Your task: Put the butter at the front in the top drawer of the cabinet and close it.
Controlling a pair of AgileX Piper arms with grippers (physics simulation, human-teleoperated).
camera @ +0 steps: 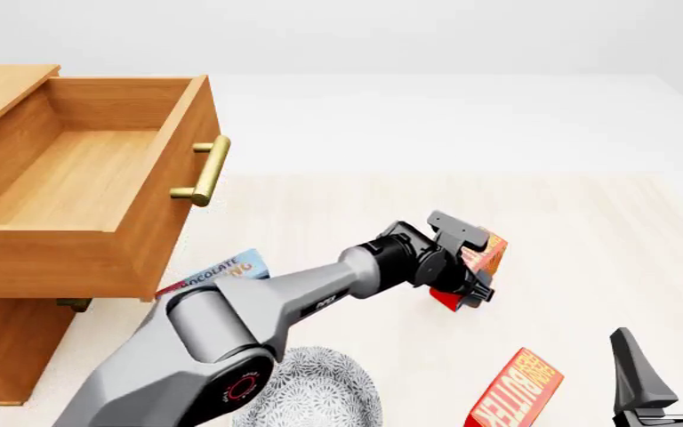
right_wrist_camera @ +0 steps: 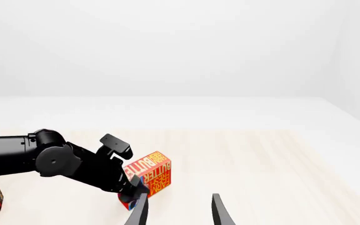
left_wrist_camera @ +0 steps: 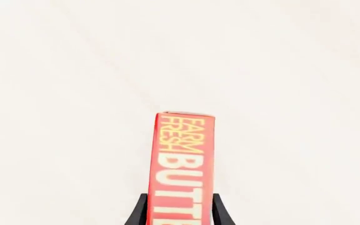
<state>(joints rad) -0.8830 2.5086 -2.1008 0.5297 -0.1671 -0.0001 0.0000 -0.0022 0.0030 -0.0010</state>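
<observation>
A red butter box [camera: 486, 252] with yellow lettering sits tilted in my left gripper [camera: 470, 272], which is shut on it at mid-table. The left wrist view shows that box [left_wrist_camera: 184, 159] between the two black fingers [left_wrist_camera: 139, 211]. A second butter box [camera: 518, 391] leans nearer the table's front edge, close to my right gripper [camera: 664, 369], which stands open and holds nothing. In the right wrist view the held box [right_wrist_camera: 152, 172] lies beyond the open right gripper [right_wrist_camera: 180, 213]. The top drawer [camera: 81, 258] of the cabinet [camera: 10, 347] stands pulled out with nothing in it.
A blue-and-brown chocolate pudding box [camera: 229, 269] stands beside the cabinet, under the open drawer's corner. A grey speckled round plate [camera: 317, 391] lies at the front, beneath the left arm. The drawer's brass handle [camera: 205, 169] juts toward the table's middle.
</observation>
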